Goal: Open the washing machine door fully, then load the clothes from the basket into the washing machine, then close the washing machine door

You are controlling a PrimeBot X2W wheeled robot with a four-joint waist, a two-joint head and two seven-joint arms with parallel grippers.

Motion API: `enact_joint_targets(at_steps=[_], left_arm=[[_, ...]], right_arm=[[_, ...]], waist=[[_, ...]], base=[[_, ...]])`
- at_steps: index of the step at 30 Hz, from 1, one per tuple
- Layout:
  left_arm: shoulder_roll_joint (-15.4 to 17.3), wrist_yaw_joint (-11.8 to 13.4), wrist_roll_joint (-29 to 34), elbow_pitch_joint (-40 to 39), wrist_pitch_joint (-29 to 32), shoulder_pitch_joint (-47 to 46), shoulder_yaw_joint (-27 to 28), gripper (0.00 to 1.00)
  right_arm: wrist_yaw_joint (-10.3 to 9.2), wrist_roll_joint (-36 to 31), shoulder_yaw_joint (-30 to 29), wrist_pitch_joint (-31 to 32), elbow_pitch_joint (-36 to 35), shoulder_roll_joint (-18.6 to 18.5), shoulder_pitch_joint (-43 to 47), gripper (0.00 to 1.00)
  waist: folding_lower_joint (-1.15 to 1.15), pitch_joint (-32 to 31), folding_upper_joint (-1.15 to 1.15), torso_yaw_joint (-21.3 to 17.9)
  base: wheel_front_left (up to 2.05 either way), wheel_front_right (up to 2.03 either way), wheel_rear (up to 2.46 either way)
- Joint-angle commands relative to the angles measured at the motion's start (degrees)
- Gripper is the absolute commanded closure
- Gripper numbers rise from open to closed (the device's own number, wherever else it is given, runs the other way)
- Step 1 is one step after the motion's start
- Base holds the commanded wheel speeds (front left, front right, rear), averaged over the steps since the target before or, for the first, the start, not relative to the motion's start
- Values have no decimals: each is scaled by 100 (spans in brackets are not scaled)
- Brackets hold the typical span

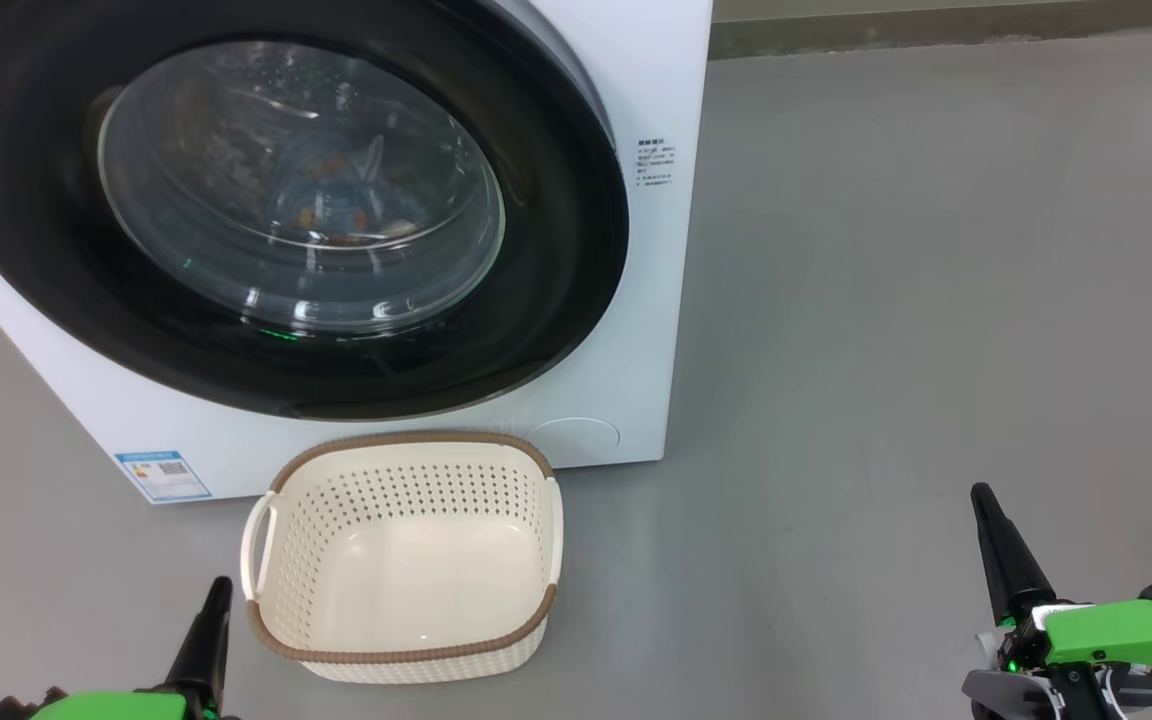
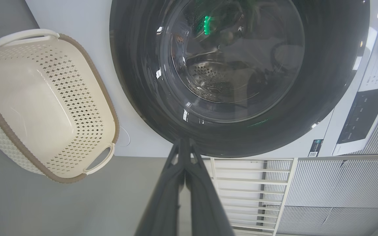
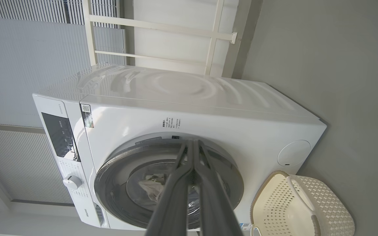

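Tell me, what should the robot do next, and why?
Probably just stop and rest, I'd guess: the basket is empty, the clothes show behind the glass of the washing machine door, which looks shut, and the left claw and right claw are closed, holding nothing.

White, black, cream and grey

At the upper left, the washing machine (image 1: 656, 300) is white and its washing machine door (image 1: 556, 250) is glossy black. The basket (image 1: 406, 495) is cream with a perforated pattern and a brown woven rim. The label sticker (image 1: 162, 475) is blue and the floor (image 1: 936, 300) is grey. The left tool (image 1: 221, 585) and right tool (image 1: 981, 492) are black with green housings.
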Motion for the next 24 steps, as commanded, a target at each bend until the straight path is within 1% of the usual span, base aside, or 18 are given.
enact_joint_targets(at_steps=[1, 8, 24], left_arm=[[57, -15, -203, -163, 72, -289, 202, 100], [40, -15, -595, -170, 190, -319, 227, 100], [40, -15, -598, -170, 190, -319, 226, 100]], right_arm=[[9, 196, 72, 77, -205, 9, 17, 100], [9, 566, 5, 197, -262, 32, 55, 100], [9, 562, -2, 203, -262, 36, 55, 100]], waist=[[0, -11, 0, 8], [0, -47, 0, 32], [0, -48, 0, 32]], base=[[0, 0, 0], [0, 0, 0], [0, 0, 0]])
